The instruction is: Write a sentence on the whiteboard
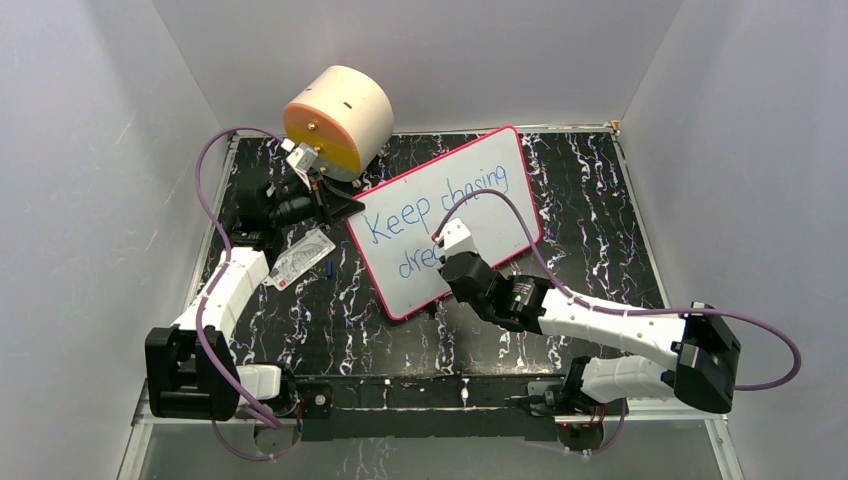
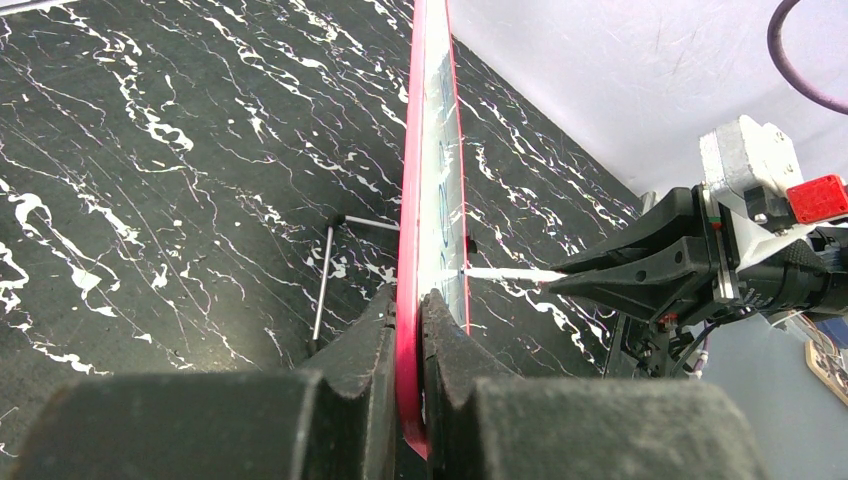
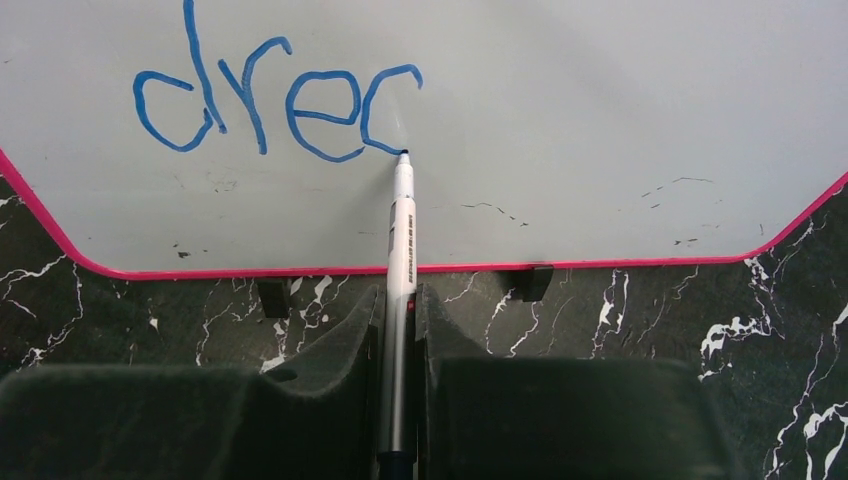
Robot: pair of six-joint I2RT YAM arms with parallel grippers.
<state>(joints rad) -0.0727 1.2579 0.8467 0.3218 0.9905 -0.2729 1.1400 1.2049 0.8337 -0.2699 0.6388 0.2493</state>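
The whiteboard (image 1: 480, 215), white with a pink-red border, stands tilted on the black marbled table. The sentence (image 1: 435, 200) in blue reads "Keep chasing" on top and "drec" (image 3: 275, 105) below. My left gripper (image 2: 410, 310) is shut on the whiteboard's edge (image 2: 408, 250), seen edge-on. My right gripper (image 3: 400, 300) is shut on a white marker (image 3: 402, 240) whose tip touches the board at the bottom of the last stroke. In the top view the right gripper (image 1: 445, 250) covers the end of the second line.
A cream and orange cylinder (image 1: 338, 120) lies at the back left. A small white printed card (image 1: 300, 258) lies on the table left of the board. A thin metal stand leg (image 2: 325, 270) sits behind the board. White walls enclose the table.
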